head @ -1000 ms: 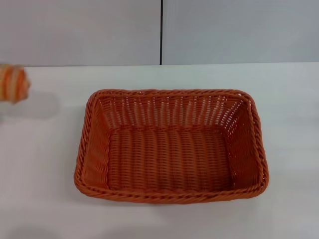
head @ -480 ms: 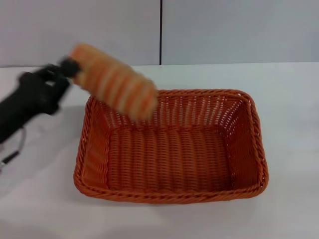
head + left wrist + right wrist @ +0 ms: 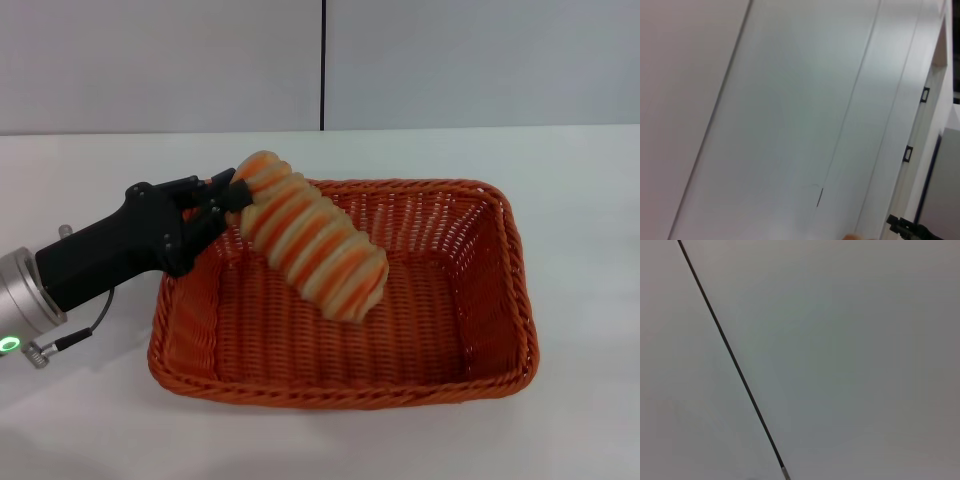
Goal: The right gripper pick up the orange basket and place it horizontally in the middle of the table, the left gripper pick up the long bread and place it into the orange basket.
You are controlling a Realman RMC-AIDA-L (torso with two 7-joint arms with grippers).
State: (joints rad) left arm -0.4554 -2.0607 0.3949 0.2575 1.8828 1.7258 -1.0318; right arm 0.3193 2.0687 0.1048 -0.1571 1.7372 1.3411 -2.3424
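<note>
The orange basket (image 3: 500, 300) lies lengthwise across the middle of the white table (image 3: 580, 200) in the head view. My left gripper (image 3: 232, 198) reaches in from the left over the basket's left rim and is shut on the upper end of the long bread (image 3: 312, 238). The striped loaf hangs tilted, its lower end pointing down over the basket's floor, above the weave. The right gripper is out of view. The left wrist view shows only wall panels, with a small black fingertip (image 3: 910, 229) at the edge.
A grey wall with a dark vertical seam (image 3: 323, 60) stands behind the table. Bare white tabletop surrounds the basket on the right and front. The right wrist view shows only a plain wall with a dark seam (image 3: 730, 355).
My left arm has swung in from the left edge, carrying the bread rightward and lower, from outside the basket to over its inside.
</note>
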